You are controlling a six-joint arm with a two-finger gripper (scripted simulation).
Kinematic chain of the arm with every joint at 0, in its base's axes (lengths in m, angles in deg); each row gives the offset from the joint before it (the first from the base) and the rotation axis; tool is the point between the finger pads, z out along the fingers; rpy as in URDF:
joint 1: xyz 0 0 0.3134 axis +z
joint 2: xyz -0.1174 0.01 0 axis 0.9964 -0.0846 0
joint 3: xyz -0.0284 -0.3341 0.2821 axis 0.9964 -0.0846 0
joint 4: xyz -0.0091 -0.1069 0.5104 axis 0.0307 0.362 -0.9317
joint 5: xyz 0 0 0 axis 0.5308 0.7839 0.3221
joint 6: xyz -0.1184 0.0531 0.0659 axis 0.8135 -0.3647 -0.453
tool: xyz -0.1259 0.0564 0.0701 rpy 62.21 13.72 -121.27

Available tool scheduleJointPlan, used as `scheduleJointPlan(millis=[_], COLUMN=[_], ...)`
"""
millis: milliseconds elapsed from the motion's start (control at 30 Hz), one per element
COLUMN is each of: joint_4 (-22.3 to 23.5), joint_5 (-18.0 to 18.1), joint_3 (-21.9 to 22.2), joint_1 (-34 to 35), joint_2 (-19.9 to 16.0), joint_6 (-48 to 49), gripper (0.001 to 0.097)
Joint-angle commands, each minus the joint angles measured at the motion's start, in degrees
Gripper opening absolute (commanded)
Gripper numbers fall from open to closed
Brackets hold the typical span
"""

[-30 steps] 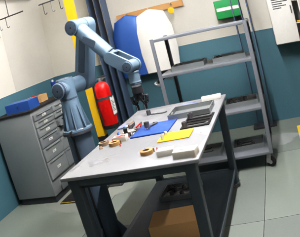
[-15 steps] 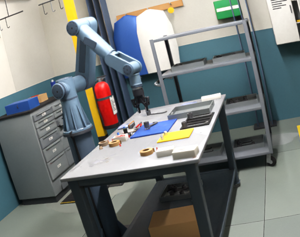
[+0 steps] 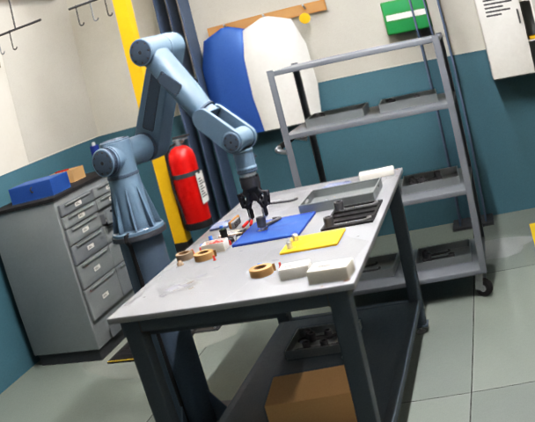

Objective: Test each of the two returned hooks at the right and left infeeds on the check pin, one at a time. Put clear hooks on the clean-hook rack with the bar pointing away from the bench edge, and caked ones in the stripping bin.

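Observation:
A dark grey hook (image 3: 264,221) with a short cylinder end and a flat bar lies on the blue mat (image 3: 275,227) near its back left corner. My gripper (image 3: 255,211) hangs just above and to the left of the hook, open and empty. A small pale piece, perhaps the check pin (image 3: 294,236), stands at the left end of the yellow mat (image 3: 313,240). The dark rack (image 3: 351,213) sits to the right of the blue mat, and the grey tray-like bin (image 3: 342,194) lies behind it. A second hook lies behind the blue mat, partly hidden by my gripper.
Small tools and a red-handled item (image 3: 231,225) clutter the table left of the blue mat. Tape rolls (image 3: 204,255) (image 3: 261,270) and white blocks (image 3: 330,270) sit toward the front edge. A metal shelf unit (image 3: 377,150) stands behind the table.

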Motion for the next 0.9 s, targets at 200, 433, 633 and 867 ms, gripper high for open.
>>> scheduleJointPlan(millis=[200,433,633,867], joint_4=[0.00,0.00,0.00,0.00], joint_5=[0.22,1.12,1.86,2.12], joint_3=[0.17,0.26,0.36,0.40], joint_1=[0.01,0.01,0.01,0.01], joint_2=[-0.01,-1.04,-1.88,-2.17], joint_6=[0.00,0.00,0.00,0.00], gripper=[0.0640,0.0640,0.0640,0.0640])
